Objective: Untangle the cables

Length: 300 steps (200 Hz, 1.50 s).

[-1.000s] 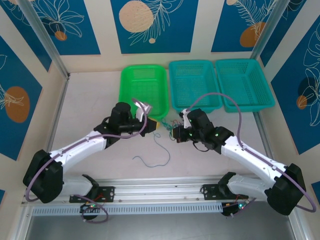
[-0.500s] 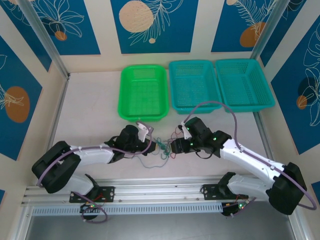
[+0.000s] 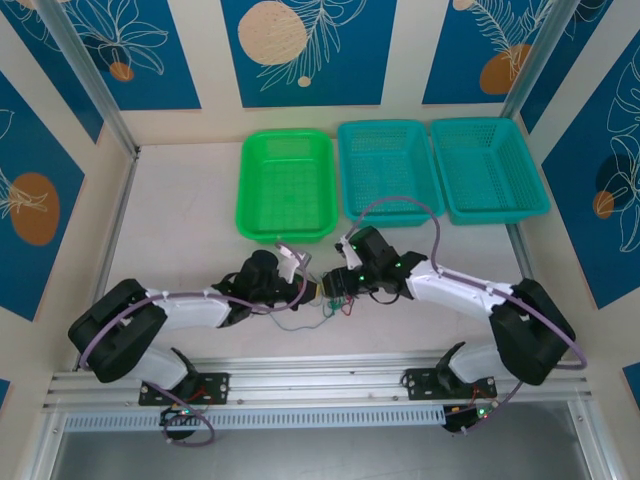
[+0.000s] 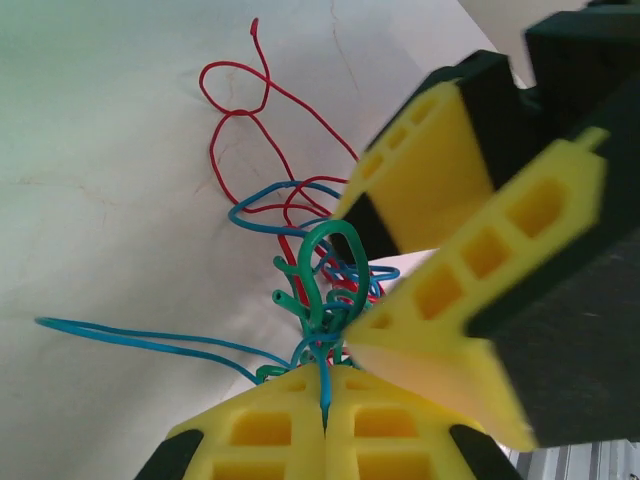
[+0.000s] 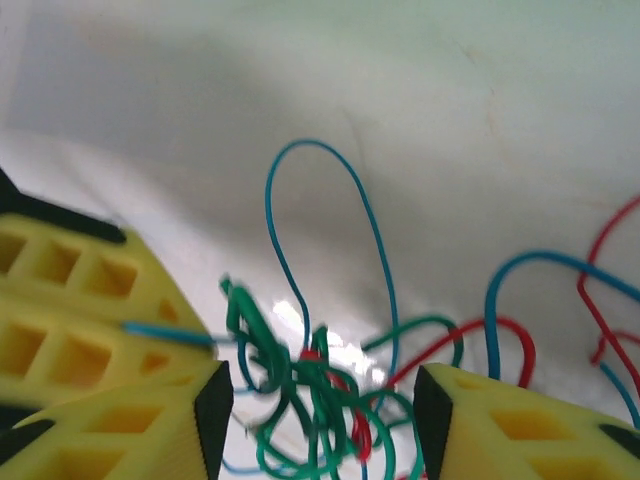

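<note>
Knot point(image 4: 325, 290) sits btwn claws: L claw point(image 4: 325, 380) pinched on blue strand point(image 5: 165, 333) to anchor it, R claw point(image 5: 320, 398) jaws apart astride knot, prob. lining up a pull.

Green basket point(image 3: 287, 185), teal basket point(image 3: 390, 170), second teal basket point(image 3: 487, 168) abreast.

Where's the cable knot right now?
In the top view the cable knot is mid-table between the left hand and right hand, just nearside of the green basket. The left hand pinches a strand; the right hand's open fingers straddle it.
</note>
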Tool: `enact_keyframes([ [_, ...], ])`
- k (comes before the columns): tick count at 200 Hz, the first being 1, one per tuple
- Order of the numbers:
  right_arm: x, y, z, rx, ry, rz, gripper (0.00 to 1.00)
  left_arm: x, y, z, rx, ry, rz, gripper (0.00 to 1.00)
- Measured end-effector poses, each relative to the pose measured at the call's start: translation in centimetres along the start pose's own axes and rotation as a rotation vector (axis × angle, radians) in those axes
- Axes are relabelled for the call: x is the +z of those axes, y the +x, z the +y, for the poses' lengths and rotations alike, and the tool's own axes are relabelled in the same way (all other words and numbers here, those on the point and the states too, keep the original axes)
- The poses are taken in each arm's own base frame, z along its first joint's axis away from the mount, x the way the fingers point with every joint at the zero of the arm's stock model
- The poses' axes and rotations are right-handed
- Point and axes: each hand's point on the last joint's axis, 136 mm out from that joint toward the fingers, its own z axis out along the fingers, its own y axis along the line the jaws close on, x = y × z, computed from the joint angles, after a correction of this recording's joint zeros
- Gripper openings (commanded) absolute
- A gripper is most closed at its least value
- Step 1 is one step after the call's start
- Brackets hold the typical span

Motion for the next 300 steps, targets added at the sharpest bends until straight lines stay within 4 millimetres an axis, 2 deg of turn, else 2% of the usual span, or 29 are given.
enact_keyframes([
  [37, 0.7, -0.8, 0.7, -0.004, -0.049, -0.012, 0.26, 0.0, 0.0, 0.0, 0.0, -0.001, 0.0, 0.0],
  [57, 0.7, -1.3, 1.0, -0.005, -0.067, -0.028, 0.18, 0.0, 0.0, 0.0, 0.001, 0.0, 0.0, 0.0],
  [73, 0.6, -1.6, 1.1, 0.003, -0.077, -0.036, 0.08, 0.1, 0.0, -0.1, 0.002, 0.006, 0.002, 0.0],
  [80, 0.6, -1.6, 1.1, 0.004, -0.08, -0.037, 0.0, 0.1, 0.1, -0.1, 0.004, 0.007, 0.005, 0.0],
  [114, 0.3, -2.3, 0.5, 0.047, -0.054, -0.068, 0.0, 0.2, 0.3, 0.6, 0.005, -0.03, 0.007, 0.0],
  [140, -1.2, -2.6, -0.8, 0.181, -0.084, -0.098, 0.0, -0.1, -0.3, 1.4, 0.015, -0.088, -0.021, 0.0],
  [168, -3.2, -2.3, -3.2, 0.381, -0.196, -0.107, 0.0, -0.9, -2.1, 0.0, 0.047, -0.07, -0.086, 0.0],
  [173, -3.4, -2.3, -4.2, 0.416, -0.176, -0.118, 0.0, -1.1, -2.1, 0.0, 0.047, -0.076, -0.089, 0.0],
  [191, -4.1, -1.7, -9.9, 0.577, -0.037, -0.173, 0.0, -2.2, -1.2, 1.0, 0.034, -0.117, -0.085, 0.0],
  [203, -4.3, -0.8, -12.2, 0.645, 0.038, -0.18, 0.0, -2.5, -0.5, 1.5, 0.025, -0.14, -0.07, 0.0],
  [233, -5.2, 0.8, -14.2, 0.74, 0.123, -0.193, 0.0, -2.9, 0.4, 2.4, 0.013, -0.184, -0.044, 0.0],
  [272, -10.5, 2.1, -18.6, 0.925, 0.26, -0.394, 0.0, -4.5, -0.4, 3.8, -0.012, -0.27, -0.081, 0.0],
  [300, -12.9, 3.1, -19.7, 0.973, 0.332, -0.476, 0.0, -7.4, -2.1, 4.6, -0.05, -0.322, -0.167, 0.0],
])
